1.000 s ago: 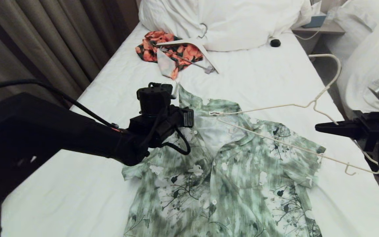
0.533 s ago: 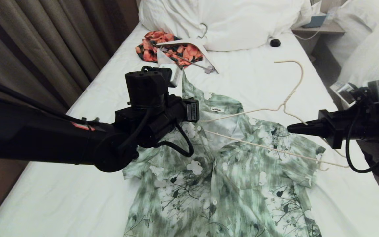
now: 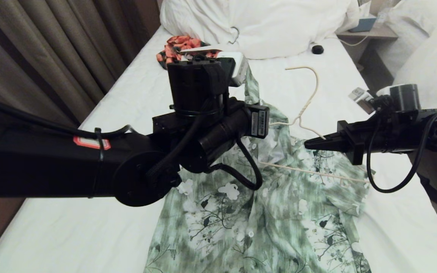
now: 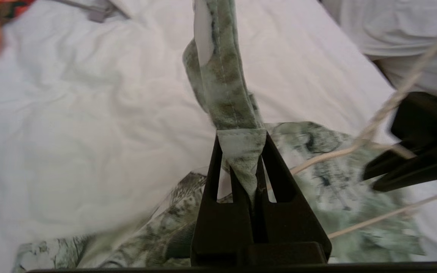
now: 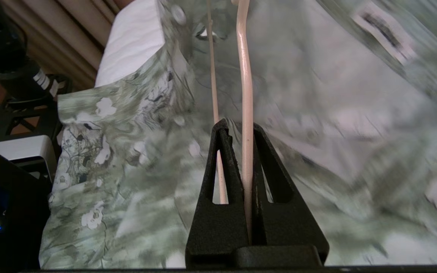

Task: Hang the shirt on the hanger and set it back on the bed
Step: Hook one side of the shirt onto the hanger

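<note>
Left gripper (image 4: 254, 167), shirt (image 3: 264, 212) higher now

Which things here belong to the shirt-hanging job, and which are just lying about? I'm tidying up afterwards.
In the job: shirt, cream hanger, bed, left hand pinching the shirt, right hand gripping the hanger.

Lying about: orange floral garment, small black object, pillows.

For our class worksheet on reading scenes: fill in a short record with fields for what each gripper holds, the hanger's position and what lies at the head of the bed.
left gripper: shut on the shirt, pinching a raised edge of it
right gripper: shut on the hanger
hanger position: one end inside the shirt's neck opening
head of bed: orange floral garment, white pillows
</note>
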Controlling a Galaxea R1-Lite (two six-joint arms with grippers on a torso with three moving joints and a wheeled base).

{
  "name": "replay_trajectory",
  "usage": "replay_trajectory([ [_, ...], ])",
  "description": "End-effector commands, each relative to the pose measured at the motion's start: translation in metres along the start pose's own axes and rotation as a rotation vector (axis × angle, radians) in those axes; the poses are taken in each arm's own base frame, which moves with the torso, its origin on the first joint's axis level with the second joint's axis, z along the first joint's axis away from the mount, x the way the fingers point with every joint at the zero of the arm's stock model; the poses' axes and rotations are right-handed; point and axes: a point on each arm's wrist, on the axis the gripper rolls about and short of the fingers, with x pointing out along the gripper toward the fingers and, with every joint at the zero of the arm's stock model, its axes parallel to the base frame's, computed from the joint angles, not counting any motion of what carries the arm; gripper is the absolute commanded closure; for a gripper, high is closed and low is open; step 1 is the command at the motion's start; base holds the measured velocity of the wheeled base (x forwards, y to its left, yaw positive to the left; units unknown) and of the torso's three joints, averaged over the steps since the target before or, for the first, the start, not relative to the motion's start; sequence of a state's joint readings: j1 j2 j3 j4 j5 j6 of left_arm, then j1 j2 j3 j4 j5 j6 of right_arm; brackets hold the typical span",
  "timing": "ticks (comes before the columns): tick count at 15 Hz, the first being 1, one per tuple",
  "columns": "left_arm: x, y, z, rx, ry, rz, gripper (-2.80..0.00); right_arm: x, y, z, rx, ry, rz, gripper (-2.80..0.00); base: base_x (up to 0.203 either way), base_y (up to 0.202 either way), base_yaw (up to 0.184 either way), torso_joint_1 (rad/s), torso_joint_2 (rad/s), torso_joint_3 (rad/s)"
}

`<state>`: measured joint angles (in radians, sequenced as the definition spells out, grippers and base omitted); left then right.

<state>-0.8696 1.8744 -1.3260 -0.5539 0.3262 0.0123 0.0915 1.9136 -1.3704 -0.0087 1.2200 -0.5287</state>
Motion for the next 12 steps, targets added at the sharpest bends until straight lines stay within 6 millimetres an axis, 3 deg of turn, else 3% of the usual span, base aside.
replay_trajectory([
  [1,0.005,-0.018,-0.002,0.000,0.000,-0.038,0.00,0.006,0.004,0.004,-0.017,-0.007,0.024,0.00,0.000,0.000,0.000,0.000,0.00,0.000],
  [6,0.007,-0.043,-0.005,-0.001,-0.002,-0.092,0.00,0.014,0.017,0.017,-0.051,-0.021,0.061,0.00,0.000,0.000,0.000,0.000,0.00,0.000],
  [10,-0.019,-0.075,0.006,-0.015,-0.027,-0.143,0.00,0.015,0.016,0.018,-0.056,-0.022,0.063,0.00,0.000,0.000,0.000,0.000,0.00,0.000],
  [12,-0.032,-0.081,0.006,-0.014,-0.020,-0.144,0.00,0.011,0.015,0.018,-0.057,-0.023,0.053,0.00,0.000,0.000,0.000,0.000,0.00,0.000],
])
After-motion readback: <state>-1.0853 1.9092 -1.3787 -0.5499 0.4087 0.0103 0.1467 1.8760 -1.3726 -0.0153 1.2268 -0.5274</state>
